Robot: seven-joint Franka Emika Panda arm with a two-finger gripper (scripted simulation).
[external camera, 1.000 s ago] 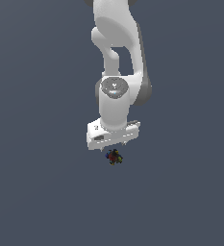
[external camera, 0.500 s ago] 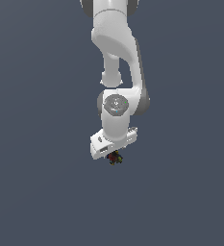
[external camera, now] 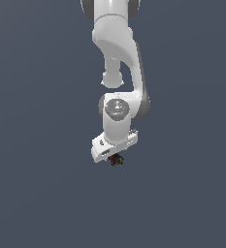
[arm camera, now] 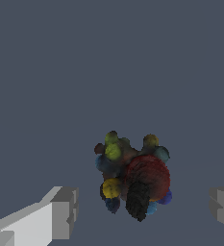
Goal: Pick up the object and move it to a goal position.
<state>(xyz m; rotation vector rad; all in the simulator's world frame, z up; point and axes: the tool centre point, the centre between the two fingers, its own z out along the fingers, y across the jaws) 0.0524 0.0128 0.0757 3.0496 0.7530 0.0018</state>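
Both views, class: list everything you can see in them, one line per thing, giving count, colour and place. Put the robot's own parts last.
lump: one, dark with red, yellow, green and blue patches, on the floor between the fingers, touching neither; just under the pincer in the exterior view.
floor: one, plain grey-blue, fills the background of both views.
arm: one, white, reaching down from the top of the exterior view.
pincer: one, white, open, directly above the lump.
fingers: two, grey tips, either side of the lump.
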